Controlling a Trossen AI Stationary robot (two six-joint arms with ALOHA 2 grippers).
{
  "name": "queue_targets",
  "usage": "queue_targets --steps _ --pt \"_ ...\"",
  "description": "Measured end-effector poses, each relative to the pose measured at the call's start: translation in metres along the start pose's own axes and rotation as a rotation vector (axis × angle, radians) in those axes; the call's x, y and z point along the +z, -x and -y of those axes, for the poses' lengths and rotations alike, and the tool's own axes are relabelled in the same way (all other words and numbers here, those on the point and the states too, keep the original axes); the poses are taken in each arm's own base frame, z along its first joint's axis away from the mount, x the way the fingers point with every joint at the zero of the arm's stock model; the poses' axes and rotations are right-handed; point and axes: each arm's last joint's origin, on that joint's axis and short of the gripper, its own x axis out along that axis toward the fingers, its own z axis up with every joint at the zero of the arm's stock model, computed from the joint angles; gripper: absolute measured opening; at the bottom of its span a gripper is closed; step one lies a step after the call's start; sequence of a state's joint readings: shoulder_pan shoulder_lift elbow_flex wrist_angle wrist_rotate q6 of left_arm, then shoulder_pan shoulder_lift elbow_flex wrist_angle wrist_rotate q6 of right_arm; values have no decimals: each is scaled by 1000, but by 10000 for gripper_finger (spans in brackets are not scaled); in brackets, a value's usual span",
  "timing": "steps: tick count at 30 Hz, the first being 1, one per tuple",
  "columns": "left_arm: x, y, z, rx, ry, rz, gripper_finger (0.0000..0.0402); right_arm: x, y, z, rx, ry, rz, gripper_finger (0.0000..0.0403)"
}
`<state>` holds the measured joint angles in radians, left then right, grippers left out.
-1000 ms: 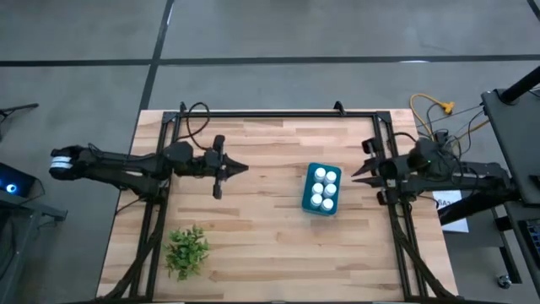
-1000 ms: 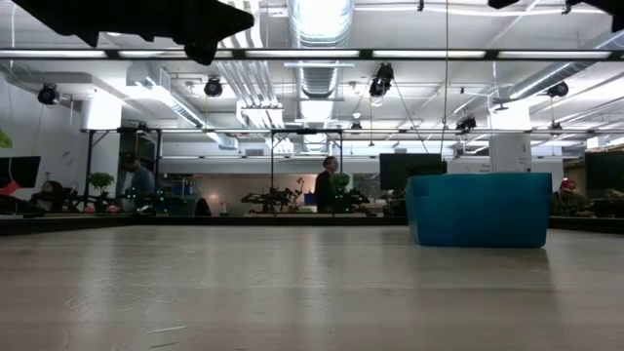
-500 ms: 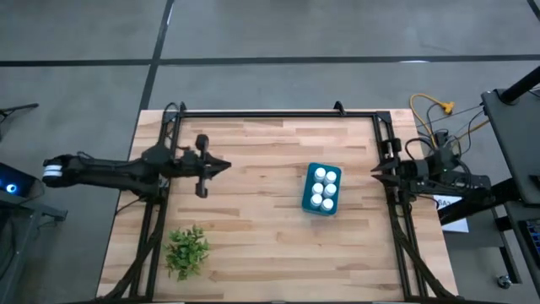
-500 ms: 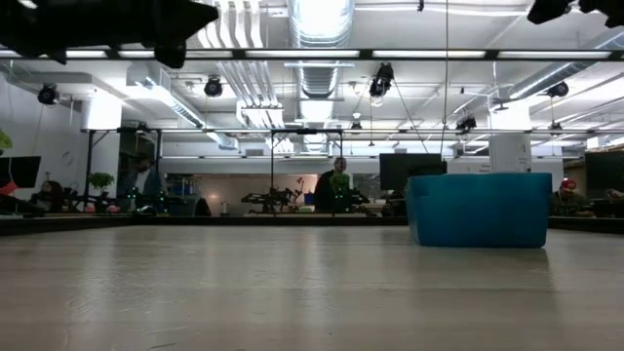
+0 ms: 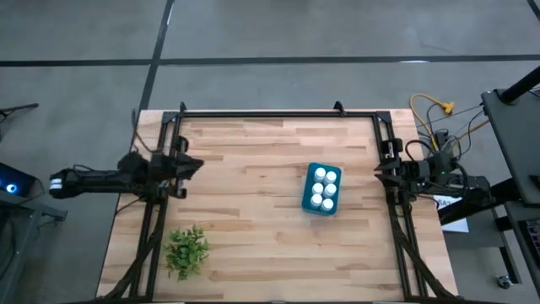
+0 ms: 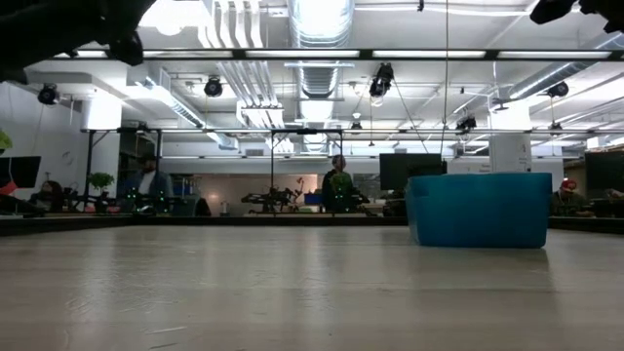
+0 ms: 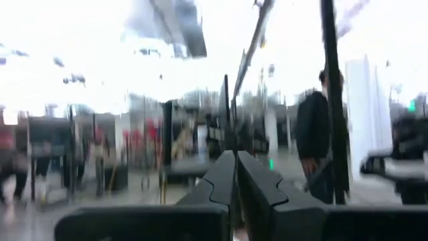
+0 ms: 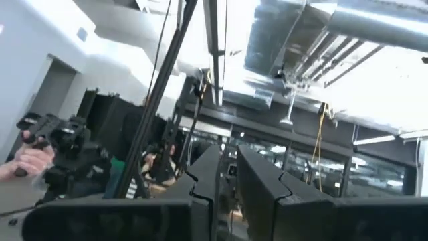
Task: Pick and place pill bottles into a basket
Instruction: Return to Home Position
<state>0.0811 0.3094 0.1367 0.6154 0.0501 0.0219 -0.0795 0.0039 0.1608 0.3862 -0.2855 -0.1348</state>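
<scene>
Since six small white pill bottles (image 5: 322, 187) already fill the teal rectangular basket (image 5: 307, 203), the nearer right gripper (image 5: 380, 171) and left gripper (image 5: 192, 165) sit closed, empty.

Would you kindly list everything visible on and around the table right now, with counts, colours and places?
Small white capped pill bottles: six, white, standing in two rows inside the basket.
Teal rectangular plastic basket: one, teal, right of the table's centre.
Green leafy plant: one, green, near left corner of the table.
Light wooden plank table: one, pale wood, with a black frame.
Yellow cables: a bundle, yellow, beyond the table's far right corner.
People: a few, in the room behind the table.
Left claw: one, black, shut, at the left edge.
Right claw: one, black, shut, at the right edge.
</scene>
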Motion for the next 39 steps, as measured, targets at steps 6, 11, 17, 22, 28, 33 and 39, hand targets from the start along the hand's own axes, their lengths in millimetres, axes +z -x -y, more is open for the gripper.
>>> queue_targets --steps 6,11,17,22,28,33,39 --pt "-1 23 1 8 -10 180 1 -6 2 -1 -28 10 37 43" --pt "-3 34 2 3 -2 211 1 -16 3 -2 -50 1 5 43" --pt "-8 32 2 0 -1 169 1 -26 8 -4 -61 -3 62 43" --pt "-8 32 2 -16 -2 166 1 -34 8 -4 -87 -15 21 43" --pt "-19 31 3 -22 -28 56 1 -41 8 -5 -80 -39 -51 43" --pt "-30 31 3 -27 -46 -57 1 -55 10 -6 -122 -96 -199 43" --pt "-45 33 3 -35 -32 -219 1 -70 14 -8 -148 -127 -363 43"
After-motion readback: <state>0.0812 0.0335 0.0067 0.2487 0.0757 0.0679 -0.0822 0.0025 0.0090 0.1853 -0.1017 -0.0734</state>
